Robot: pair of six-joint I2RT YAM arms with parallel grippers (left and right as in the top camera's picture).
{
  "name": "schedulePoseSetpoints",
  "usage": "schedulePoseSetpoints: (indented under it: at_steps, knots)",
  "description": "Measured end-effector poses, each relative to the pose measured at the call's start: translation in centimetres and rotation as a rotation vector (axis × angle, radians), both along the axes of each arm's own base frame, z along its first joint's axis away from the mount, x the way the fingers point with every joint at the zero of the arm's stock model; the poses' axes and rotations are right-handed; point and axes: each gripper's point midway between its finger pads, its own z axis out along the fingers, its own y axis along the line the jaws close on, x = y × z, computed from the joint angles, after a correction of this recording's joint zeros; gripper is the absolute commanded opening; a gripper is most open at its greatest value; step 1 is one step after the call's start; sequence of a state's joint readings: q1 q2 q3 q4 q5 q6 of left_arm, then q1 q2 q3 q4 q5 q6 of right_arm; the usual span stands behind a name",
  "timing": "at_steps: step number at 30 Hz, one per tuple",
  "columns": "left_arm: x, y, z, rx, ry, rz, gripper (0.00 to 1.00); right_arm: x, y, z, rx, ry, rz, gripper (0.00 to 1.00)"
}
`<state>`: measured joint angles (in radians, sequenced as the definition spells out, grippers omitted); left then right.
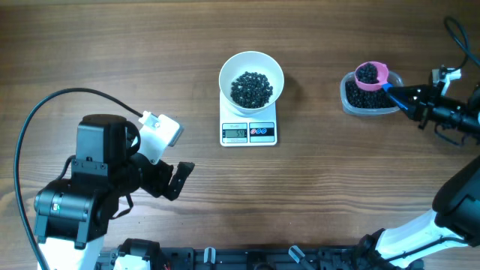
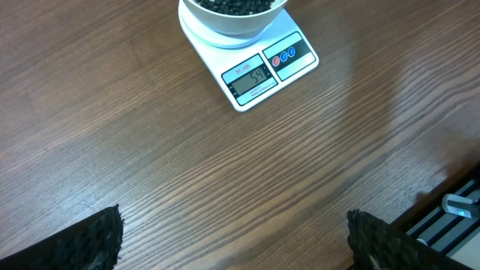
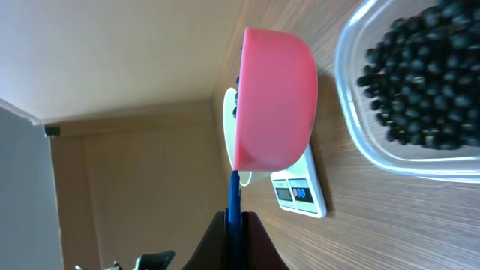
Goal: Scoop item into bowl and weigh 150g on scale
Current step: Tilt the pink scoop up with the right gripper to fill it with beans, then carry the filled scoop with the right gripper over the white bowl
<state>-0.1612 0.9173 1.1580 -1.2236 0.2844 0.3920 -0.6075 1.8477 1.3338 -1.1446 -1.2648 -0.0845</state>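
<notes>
1. Centrally, we log the scale (image 1: 248,124) on the surface (image 1: 112,45), its display lit.
2. On the scale: the bowl (image 1: 227,71), partly filled with the item (image 1: 251,88).
3. Far right: clear tub (image 1: 346,101) with more pellets.
4. Over the tub's far edge: pink scoop (image 1: 382,73), loaded with pellets.
5. We record the right tool (image 1: 405,95) clamped tight on the scoop's blue handle (image 1: 390,88).
6. Near left: the left tool (image 2: 236,244), spread wide, gripping nothing.

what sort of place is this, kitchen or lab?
Probably a robot lab bench, not a kitchen: left arm and right arm at a wooden table, with a scale, pink scoop and tub of black pellets staged as props.
</notes>
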Motion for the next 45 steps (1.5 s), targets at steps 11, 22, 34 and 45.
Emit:
schedulePoseSetpoints:
  at_steps: [11, 22, 34, 45]
  knots:
    - [0.0, 0.0, 0.0, 0.000, 0.000, 0.000, 1.00, 1.0, 7.9, 3.2, -0.037, -0.123, 0.197, 0.04]
    - [0.0, 0.0, 0.0, 0.000, 0.000, 0.000, 1.00, 2.8, 18.6, 4.0, -0.092, -0.224, 0.415, 0.04]
    - [0.0, 0.0, 0.0, 0.000, 0.000, 0.000, 1.00, 2.8, 23.8, -1.0, -0.534, -0.389, 0.566, 0.04]
    - [0.0, 0.0, 0.0, 0.000, 0.000, 0.000, 1.00, 3.6, 25.4, -4.1, -0.986, -0.541, 0.667, 0.04]
